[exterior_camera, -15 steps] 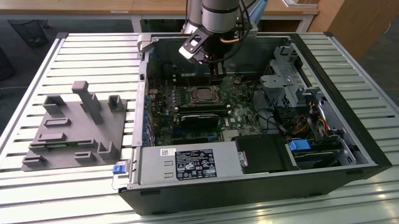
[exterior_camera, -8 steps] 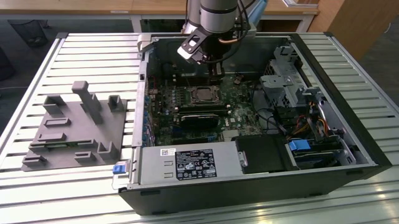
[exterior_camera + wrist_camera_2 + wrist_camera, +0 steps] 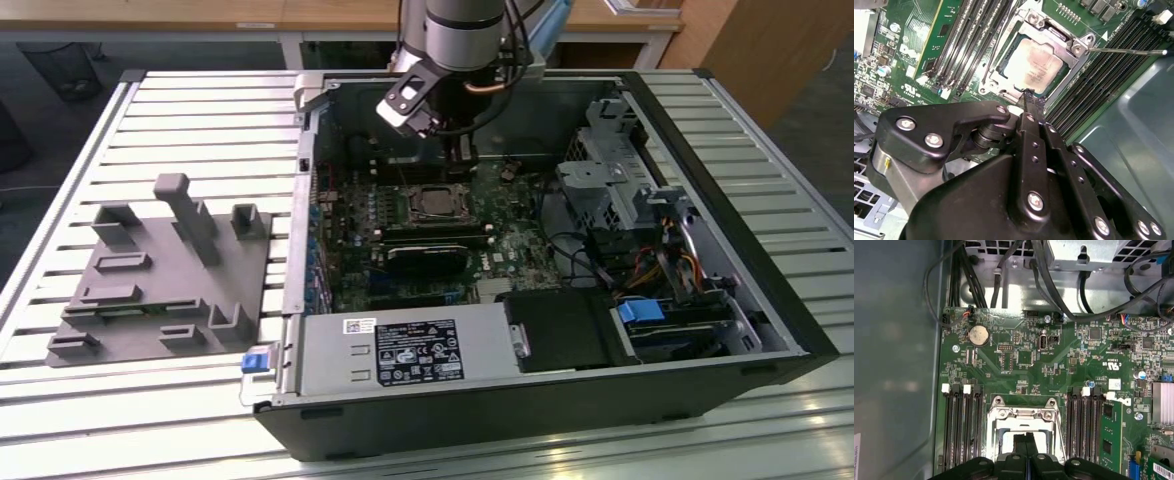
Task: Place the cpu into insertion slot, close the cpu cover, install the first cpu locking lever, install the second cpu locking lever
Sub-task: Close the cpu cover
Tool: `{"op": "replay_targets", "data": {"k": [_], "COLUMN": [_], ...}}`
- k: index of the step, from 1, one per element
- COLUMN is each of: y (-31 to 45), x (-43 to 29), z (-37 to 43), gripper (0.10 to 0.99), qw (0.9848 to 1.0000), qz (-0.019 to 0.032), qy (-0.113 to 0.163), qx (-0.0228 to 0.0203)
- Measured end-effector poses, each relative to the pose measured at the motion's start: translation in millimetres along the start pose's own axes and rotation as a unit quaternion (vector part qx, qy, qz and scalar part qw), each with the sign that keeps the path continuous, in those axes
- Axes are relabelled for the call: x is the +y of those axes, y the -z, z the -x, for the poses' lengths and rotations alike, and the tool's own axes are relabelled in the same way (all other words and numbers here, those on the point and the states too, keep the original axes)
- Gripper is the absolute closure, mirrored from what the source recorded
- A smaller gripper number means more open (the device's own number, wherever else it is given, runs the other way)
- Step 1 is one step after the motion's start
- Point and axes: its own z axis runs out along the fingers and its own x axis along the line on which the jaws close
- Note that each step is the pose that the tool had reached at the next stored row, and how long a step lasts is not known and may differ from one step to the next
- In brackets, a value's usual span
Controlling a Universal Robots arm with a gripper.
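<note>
- The gripper (image 3: pixel 1028 97), fingers pressed together and holding nothing, hangs just above the cpu cover (image 3: pixel 1077 60), which lies over the cpu (image 3: pixel 1031 67) seated in the insertion slot (image 3: pixel 1002 75)
- A thin locking lever (image 3: pixel 1126 50) juts loose over the memory slots (image 3: pixel 1104 75); the narrow fingertips could slip off it and scrape the board
- An off-line push may bend it

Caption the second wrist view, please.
Gripper poised near the cpu, framed by the silver cpu cover on the green motherboard.
</note>
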Motion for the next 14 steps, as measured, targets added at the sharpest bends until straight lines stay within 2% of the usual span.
{"op": "replay_targets", "data": {"k": [14], "y": [0.0], "x": [-4.3], "z": [-0.1], "gripper": [0.98], "qw": [1.0], "qz": [0.0], "qy": [0.0], "qx": [0.0]}}
